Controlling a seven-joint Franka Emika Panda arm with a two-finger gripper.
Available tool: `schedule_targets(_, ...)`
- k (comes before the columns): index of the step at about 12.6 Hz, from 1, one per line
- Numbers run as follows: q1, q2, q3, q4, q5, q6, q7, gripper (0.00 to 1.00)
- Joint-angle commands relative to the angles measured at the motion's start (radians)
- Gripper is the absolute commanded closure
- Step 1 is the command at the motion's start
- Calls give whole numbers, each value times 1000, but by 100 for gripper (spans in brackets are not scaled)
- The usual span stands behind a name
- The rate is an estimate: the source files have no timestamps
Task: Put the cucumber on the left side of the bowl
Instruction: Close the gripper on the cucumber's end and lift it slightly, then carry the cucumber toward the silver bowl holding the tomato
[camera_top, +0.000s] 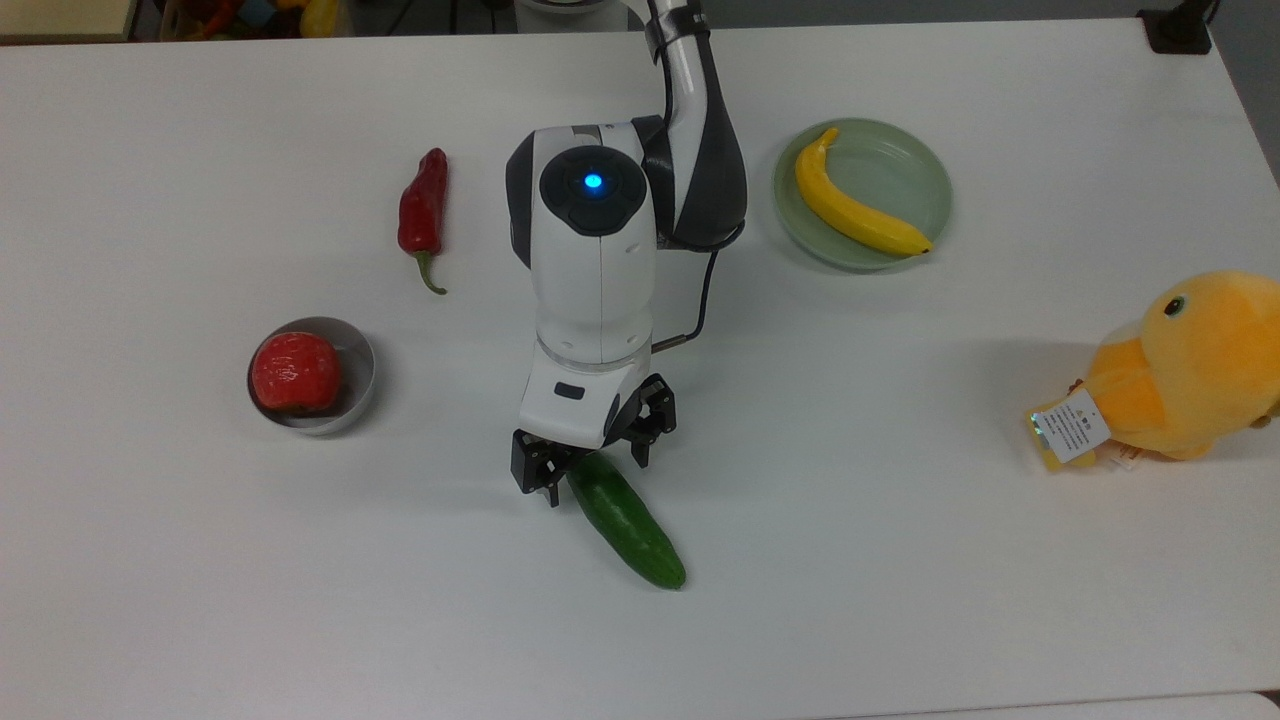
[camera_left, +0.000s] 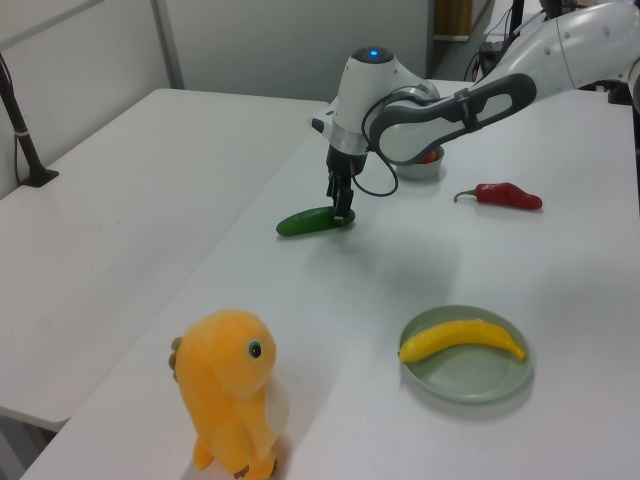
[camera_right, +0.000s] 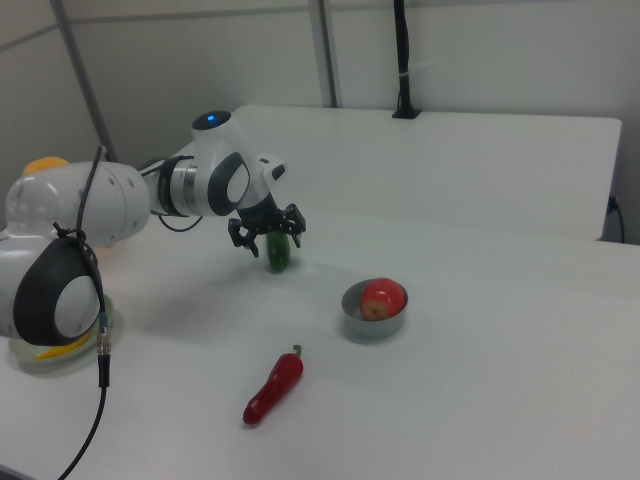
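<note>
The dark green cucumber (camera_top: 626, 522) lies at an angle on the white table, also seen as cucumber (camera_left: 312, 220) and end-on as cucumber (camera_right: 277, 251). My gripper (camera_top: 592, 476) is open and straddles the cucumber's near end, one finger on each side; it appears too as gripper (camera_left: 341, 211) and gripper (camera_right: 268, 236). The silver bowl (camera_top: 350, 345) holds a red apple (camera_top: 295, 373) and stands to the top view's left of my gripper. In the right view the bowl (camera_right: 372, 322) is to the right view's right of the cucumber.
A red chili pepper (camera_top: 423, 214) lies behind the bowl in the top view. A pale green plate (camera_top: 900, 175) with a banana (camera_top: 853, 210) sits at the top view's upper right. An orange plush toy (camera_top: 1180, 368) stands at the top view's right edge.
</note>
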Motion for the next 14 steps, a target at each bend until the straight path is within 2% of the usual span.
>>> schedule_targets(1, -11, 24, 13, 13, -54, 20, -35, 39)
schedule_targets(2, -11, 32, 13, 15, -65, 22, -39, 76)
schedule_targets(3, -9, 33, 13, 13, -65, 28, -40, 89)
schedule_targets(5, -9, 33, 13, 13, -67, 29, -40, 100)
schedule_targets(8, -8, 7, 15, -16, -84, 29, -35, 100)
schedule_targets(14, -21, -290, 16, -345, -82, 34, -30, 100)
